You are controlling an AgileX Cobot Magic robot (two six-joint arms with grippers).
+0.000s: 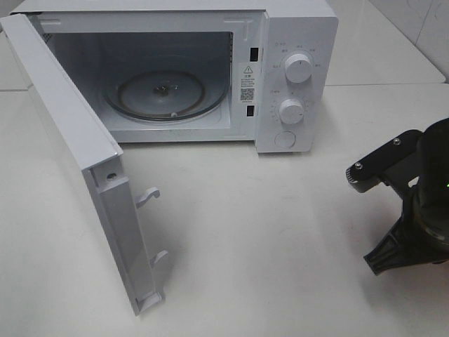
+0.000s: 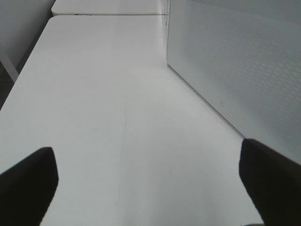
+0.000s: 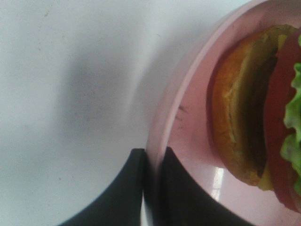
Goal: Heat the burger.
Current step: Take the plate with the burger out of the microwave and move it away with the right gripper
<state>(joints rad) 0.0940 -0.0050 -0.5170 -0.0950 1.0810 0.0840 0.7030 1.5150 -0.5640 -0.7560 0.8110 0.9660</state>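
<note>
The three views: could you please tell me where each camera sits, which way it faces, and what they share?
Exterior high: mounted high in front, looking down at the open microwave on the table; the right arm shows at the right edge.
Left wrist: low on the left arm, looking along the table beside the microwave's perforated side; open left gripper.
Right wrist: close above the right gripper, shut on the plate rim; burger on it.
Shared: exterior and left wrist both show the microwave and table.
</note>
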